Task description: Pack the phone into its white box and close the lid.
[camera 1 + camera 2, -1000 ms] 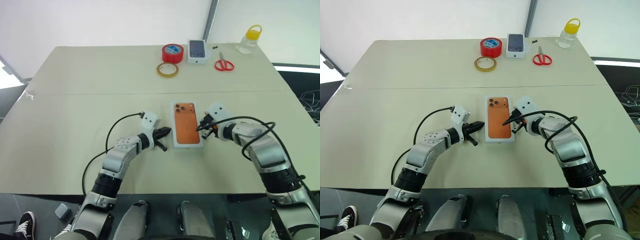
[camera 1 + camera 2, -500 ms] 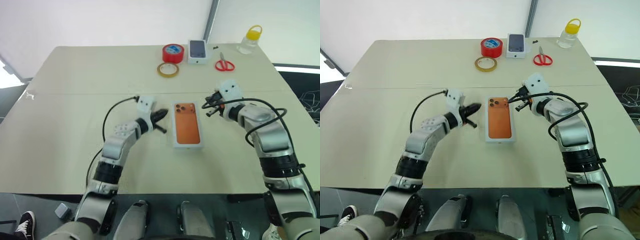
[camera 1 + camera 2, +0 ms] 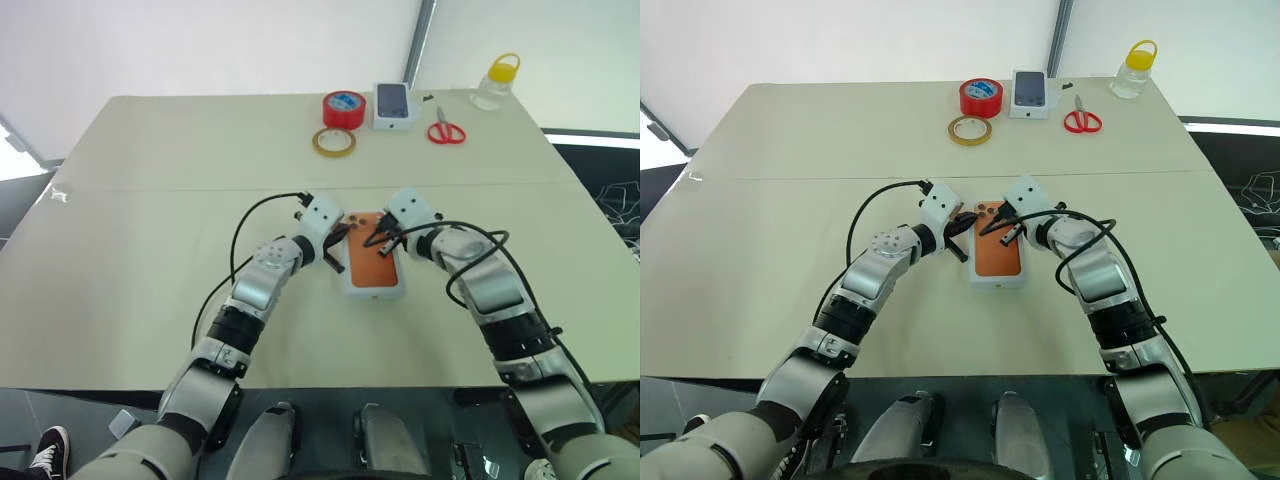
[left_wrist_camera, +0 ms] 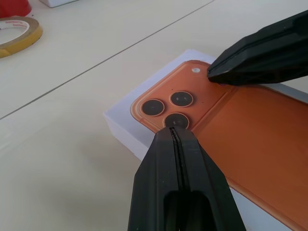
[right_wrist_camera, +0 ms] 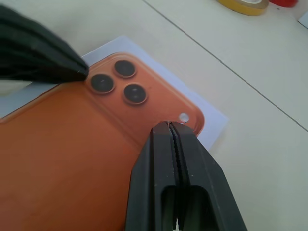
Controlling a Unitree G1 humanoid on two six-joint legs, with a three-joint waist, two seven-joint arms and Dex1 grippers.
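The lid (image 3: 375,268) lies face up in the middle of the table, a white shell with an orange phone picture on top. The phone and the white box's tray are hidden. My left gripper (image 3: 340,243) is shut, its tip over the printed camera lenses (image 4: 175,98) at the lid's far left corner. My right gripper (image 3: 375,240) is shut too, its tip at the printed flash dot (image 5: 183,117) on the far end. The two tips sit close together, at or just above the lid's surface; contact cannot be told.
Along the far edge stand a red tape roll (image 3: 344,107), a yellow tape ring (image 3: 333,141), a small white box with a dark phone picture (image 3: 393,103), red scissors (image 3: 447,131) and a yellow-capped bottle (image 3: 497,80). A seam (image 3: 150,187) crosses the table beyond the lid.
Both grippers, raised and spread wide of the lid half a second ago, have come inward and down over its far end. The lid has stayed in place.
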